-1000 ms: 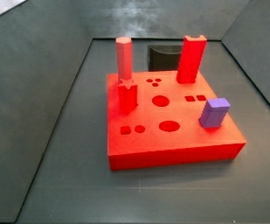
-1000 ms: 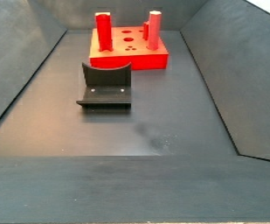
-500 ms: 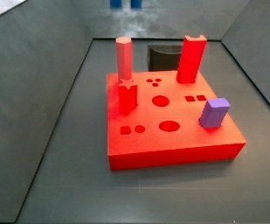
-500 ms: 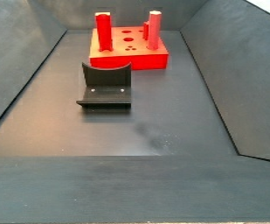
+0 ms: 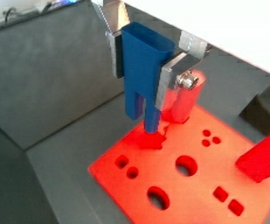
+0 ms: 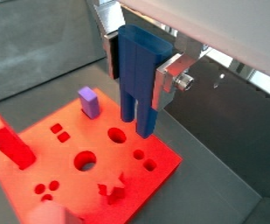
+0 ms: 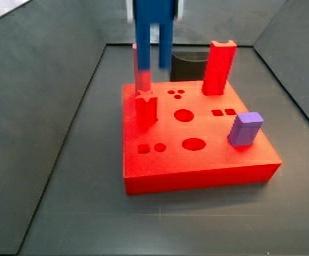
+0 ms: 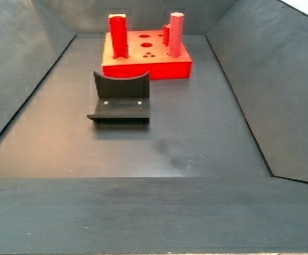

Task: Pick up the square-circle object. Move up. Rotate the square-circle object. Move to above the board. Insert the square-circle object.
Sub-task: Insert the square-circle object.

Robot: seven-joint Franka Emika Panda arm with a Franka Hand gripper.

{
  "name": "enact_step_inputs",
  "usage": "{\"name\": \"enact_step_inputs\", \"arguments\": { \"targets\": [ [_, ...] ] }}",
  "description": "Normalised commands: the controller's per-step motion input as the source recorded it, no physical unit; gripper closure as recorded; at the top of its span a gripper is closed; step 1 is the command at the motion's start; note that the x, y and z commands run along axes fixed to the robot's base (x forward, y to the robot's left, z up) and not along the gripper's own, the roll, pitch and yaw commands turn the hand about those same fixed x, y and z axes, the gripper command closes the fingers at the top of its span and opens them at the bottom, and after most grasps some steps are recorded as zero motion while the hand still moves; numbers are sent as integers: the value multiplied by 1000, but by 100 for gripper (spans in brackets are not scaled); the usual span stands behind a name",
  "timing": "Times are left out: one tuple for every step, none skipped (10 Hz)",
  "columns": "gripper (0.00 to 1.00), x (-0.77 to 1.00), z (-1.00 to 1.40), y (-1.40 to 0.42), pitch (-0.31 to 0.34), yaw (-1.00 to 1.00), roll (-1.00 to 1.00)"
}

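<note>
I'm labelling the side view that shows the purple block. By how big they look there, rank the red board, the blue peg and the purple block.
1. The board.
2. The square-circle object, hanging upright from the gripper; its nearness to the camera is unclear.
3. The purple block.

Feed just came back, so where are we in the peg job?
Pickup looks done: the gripper holds the square-circle object upright between its fingers, hanging over the board in a side view. In hand: positioning above the board. Left: insertion; the peg's lower end is not in any hole.
</note>
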Motion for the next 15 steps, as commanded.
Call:
{"name": "enact_step_inputs", "arguments": {
  "targets": [
    [100, 0, -809, -223, -191, 266, 99],
    [100, 0, -757, -137, -186, 237, 166],
    [100, 0, -717, -103, -179, 209, 211],
    [100, 0, -626, -137, -199, 166, 239],
    [100, 83, -589, -194, -196, 94, 251],
    [100, 14, -703, -263, -167, 66, 229],
    [100, 0, -731, -283, -196, 149, 163],
    [100, 0, -674, -200, -234, 203, 146],
    [100, 74, -646, -43, -164, 220, 146],
    [100, 26, -543, -9, -123, 166, 117],
    [100, 0, -560, 0, -110, 123, 154],
    [100, 0, -571, 0, -113, 97, 137],
    [100, 180, -543, -74, -43, 0, 113],
    [100, 169, -523, -51, -9, -94, 124],
    [100, 186, -571, -71, -16, -100, 116]
  ]
}}
